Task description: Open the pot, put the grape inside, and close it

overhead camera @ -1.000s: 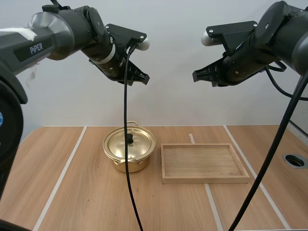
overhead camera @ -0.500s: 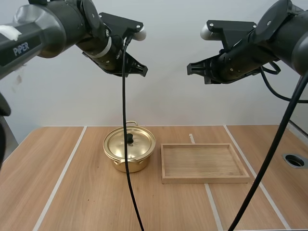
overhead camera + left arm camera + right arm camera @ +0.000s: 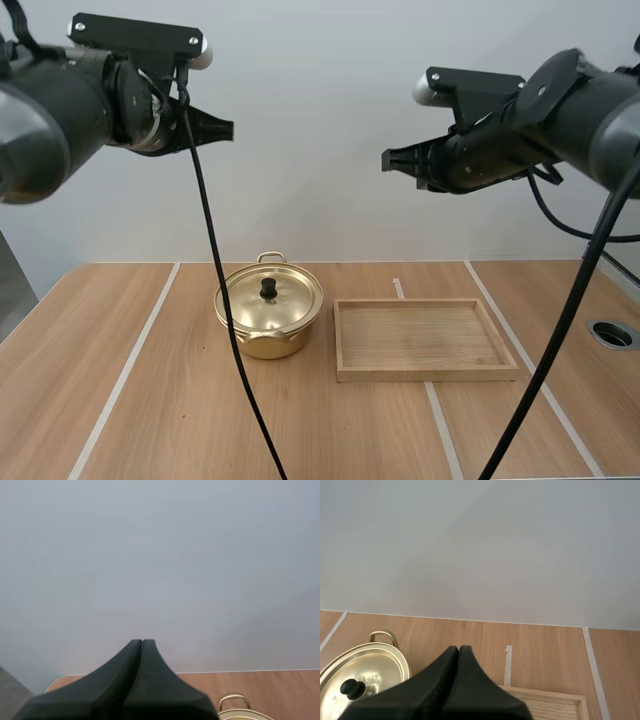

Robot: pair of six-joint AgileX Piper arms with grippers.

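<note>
A gold pot (image 3: pixel 268 320) stands on the wooden table with its lid on, a black knob (image 3: pixel 268 288) at the lid's centre. My left gripper (image 3: pixel 228 129) hangs high above the table, up and to the left of the pot, and its fingers lie together as one dark wedge (image 3: pixel 141 645). My right gripper (image 3: pixel 388 160) hangs somewhat lower, above the tray's left part, shut on nothing (image 3: pixel 458 651). The pot's lid and knob (image 3: pixel 352 688) lie to the left of the right gripper; one pot handle (image 3: pixel 233 700) peeks beside the left one.
A shallow wooden tray (image 3: pixel 425 338) with nothing in it lies just right of the pot. White lines (image 3: pixel 125 372) run across the tabletop. A round hole (image 3: pixel 612 334) sits near the table's right edge.
The left arm has swung left and away from the pot's side of the view. The right gripper has edged left and slightly down. The pot and tray have not moved.
</note>
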